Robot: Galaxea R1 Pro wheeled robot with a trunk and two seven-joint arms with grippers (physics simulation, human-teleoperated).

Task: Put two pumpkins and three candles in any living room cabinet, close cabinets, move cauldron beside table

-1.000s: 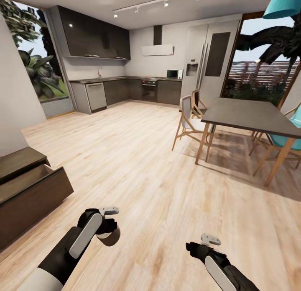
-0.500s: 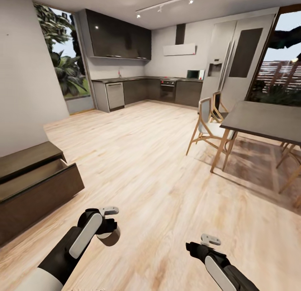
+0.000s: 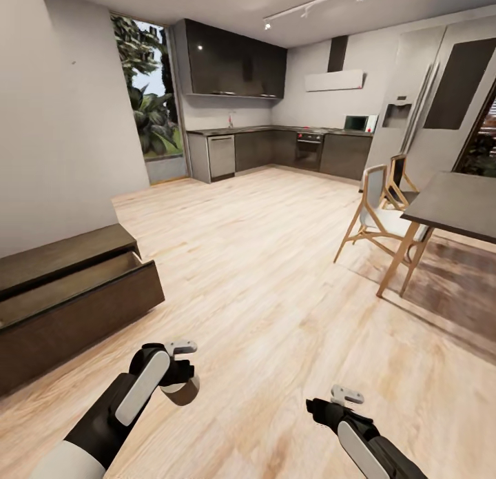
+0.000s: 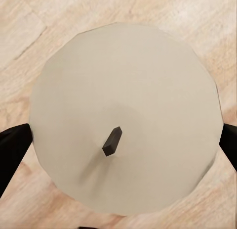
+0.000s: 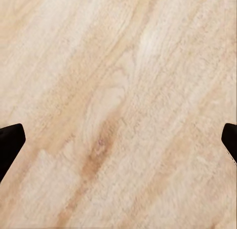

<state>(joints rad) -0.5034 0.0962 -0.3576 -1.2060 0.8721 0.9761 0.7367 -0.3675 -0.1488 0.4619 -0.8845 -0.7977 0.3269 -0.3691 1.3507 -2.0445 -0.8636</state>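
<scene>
Now carrying candle pinched in left gripper toward open cabinet at nine o'clock | right gripper spread, holding nothing, keeping free for closing drawers

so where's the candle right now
The candle sits between the left gripper fingers, low at the head view's left, over the wood floor just right of the cabinet and its open drawer.

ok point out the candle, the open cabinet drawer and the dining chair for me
candle (image 4: 123,90), left wrist view, on its flat pale top face above the wick
open cabinet drawer (image 3: 89,313), head view, on the dark front panel
dining chair (image 3: 386,220), head view, on the pale seat
</scene>
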